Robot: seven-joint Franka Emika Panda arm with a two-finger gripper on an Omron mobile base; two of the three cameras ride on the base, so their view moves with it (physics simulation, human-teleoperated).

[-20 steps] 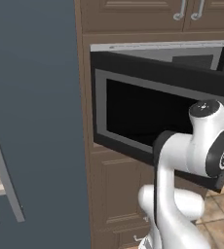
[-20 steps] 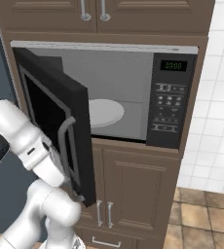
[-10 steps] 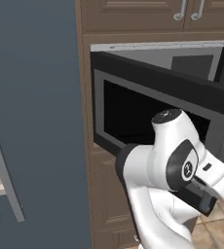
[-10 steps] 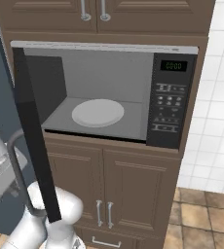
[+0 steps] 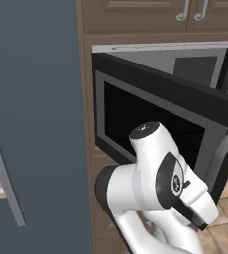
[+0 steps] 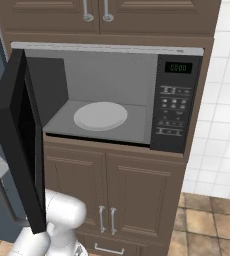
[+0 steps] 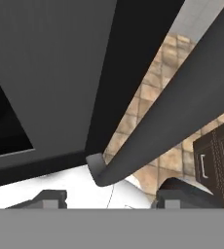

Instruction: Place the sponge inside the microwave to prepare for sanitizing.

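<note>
One microwave sits built into brown cabinetry, its single door swung wide open to the left. Inside the grey cavity lies one white round plate, centred on the cavity floor and bare on top. At the right edge of the microwave, one button panel carries one green display near its top corner.

The door has one dark window in a grey frame and one curved grey bar handle. In the hand view, that handle runs diagonally just above the pincer, whose two dark fingertips stand apart on either side of the handle's lower end without touching it, so the pincer is open and holds nothing. One white arm bends low in front of the door.

Two cupboard doors with two handles sit under the microwave, and two more handles show above it. The sponge cannot be located.
</note>
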